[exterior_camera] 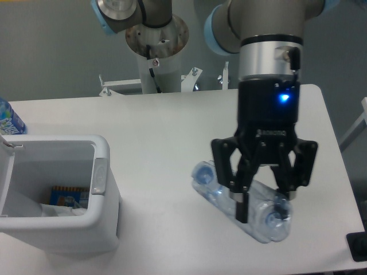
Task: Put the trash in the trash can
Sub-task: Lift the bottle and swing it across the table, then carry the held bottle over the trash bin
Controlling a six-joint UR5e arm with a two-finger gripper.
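Observation:
My gripper point(263, 201) is shut on the clear plastic water bottle point(211, 184), which lies slanted between the fingers with one end toward the lower right. Gripper and bottle are over the right half of the table, well to the right of the trash can point(69, 234). The trash can is a white bin at the left front, open at the top, with a grey latch tab point(100, 175) on its right rim and its lid point(5, 177) swung to the left. Inside it lies a white paper-like piece point(57, 211); I cannot make out any print on it.
A blue-and-yellow snack packet point(65, 195) also lies in the bin. A bottle with a blue-and-white label point(9, 119) stands at the far left table edge. The arm's base column point(156, 51) rises at the back. A black object point(358, 247) sits at the lower right corner.

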